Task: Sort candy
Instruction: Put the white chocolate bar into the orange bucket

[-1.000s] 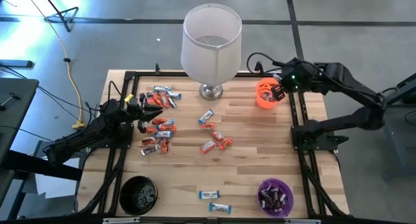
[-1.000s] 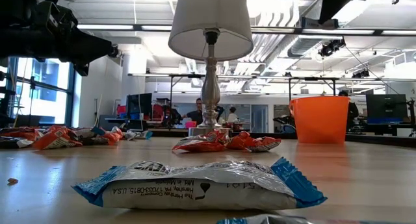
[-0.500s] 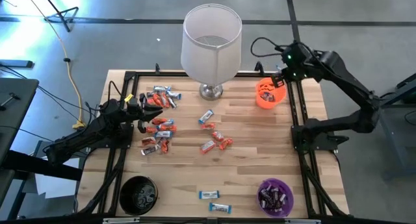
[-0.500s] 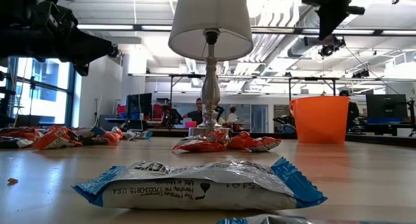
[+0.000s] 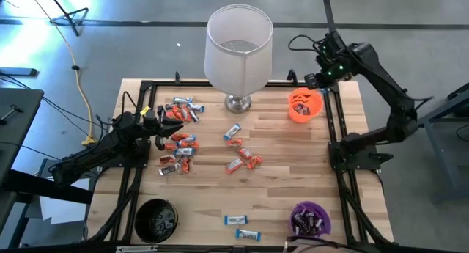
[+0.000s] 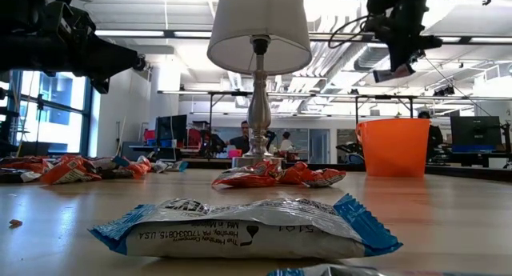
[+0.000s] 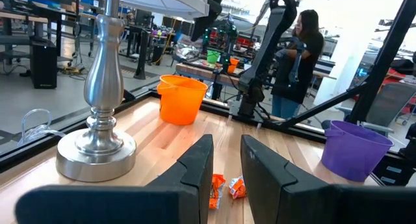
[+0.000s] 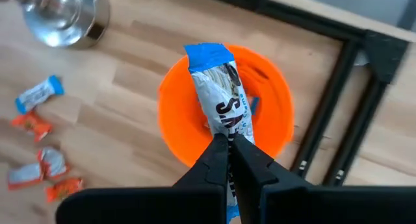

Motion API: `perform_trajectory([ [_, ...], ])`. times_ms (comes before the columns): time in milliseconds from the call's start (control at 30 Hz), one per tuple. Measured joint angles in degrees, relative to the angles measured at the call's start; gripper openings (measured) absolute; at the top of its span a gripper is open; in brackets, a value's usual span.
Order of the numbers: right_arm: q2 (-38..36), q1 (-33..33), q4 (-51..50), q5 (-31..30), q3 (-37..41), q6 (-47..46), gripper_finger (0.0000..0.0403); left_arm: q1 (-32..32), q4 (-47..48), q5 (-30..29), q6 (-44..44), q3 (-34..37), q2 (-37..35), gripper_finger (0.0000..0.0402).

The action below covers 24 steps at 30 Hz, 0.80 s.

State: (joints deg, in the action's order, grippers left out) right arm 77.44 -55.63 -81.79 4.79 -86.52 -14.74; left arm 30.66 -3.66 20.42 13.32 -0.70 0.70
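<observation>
We find the right gripper pinched on the middle of a blue-white bar, held high over the orange bowl at the table's far right. The bar looks light and the wrapper crinkly and slick — the crimped end is the sound place to take hold, and a middle pinch would likely crush or slip. The right arm is raised and folded back over the far right corner, wrist pointing down at the bowl.

Loose candy lies in a heap at the left, with smaller clusters mid-table and near the front edge. The left gripper is held level, well above the table, beside the left heap, fingers narrowly parted — nothing between them.
</observation>
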Motion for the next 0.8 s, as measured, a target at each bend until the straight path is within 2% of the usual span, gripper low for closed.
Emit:
perform_trajectory([
  [200, 2.56, -0.27, 0.38, 5.37, 0.00, 6.36, 0.0009, 0.00, -0.02, -0.01, 0.00, -0.01, -0.01, 0.0064],
  [567, 2.76, -0.25, 0.62, 5.38, 0.00, 8.81, 0.0094, 0.00, -0.01, -0.01, 0.02, 0.01, -0.01, 0.0064],
  [800, 2.76, 0.71, -0.47, 9.42, 0.00, 14.39, 0.0103, 0.01, -0.01, -0.01, 0.00, 0.00, 0.00, 0.0064],
])
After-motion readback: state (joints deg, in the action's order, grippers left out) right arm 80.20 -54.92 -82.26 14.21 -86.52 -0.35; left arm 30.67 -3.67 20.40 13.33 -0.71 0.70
